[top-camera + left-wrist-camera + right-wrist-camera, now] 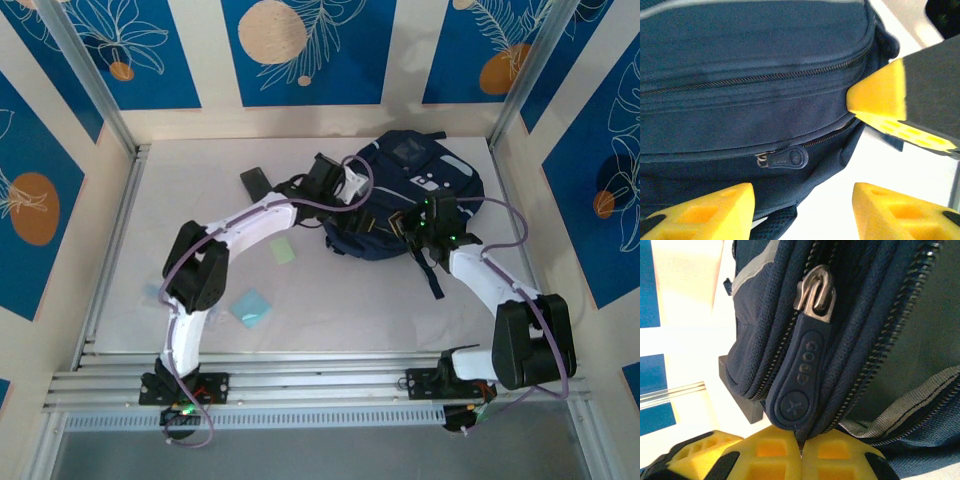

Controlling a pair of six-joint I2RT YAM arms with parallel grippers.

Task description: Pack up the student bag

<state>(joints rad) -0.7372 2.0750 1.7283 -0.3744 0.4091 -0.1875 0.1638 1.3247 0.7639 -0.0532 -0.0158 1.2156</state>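
The student bag, dark navy with a pale patch, lies at the back right of the table. My right gripper is at the bag's near edge. Its yellow fingers are shut on a fold of the bag's fabric, just below a navy rubber zipper pull. My left gripper is at the bag's left side. It stands open, its fingertips apart below another zipper pull, with nothing gripped. A yellow fingertip of the right gripper presses against the bag at the upper right of the left wrist view.
A dark flat rectangular object lies left of the bag. A pale green card and a teal square lie on the white table nearer the left arm. Patterned walls enclose the table.
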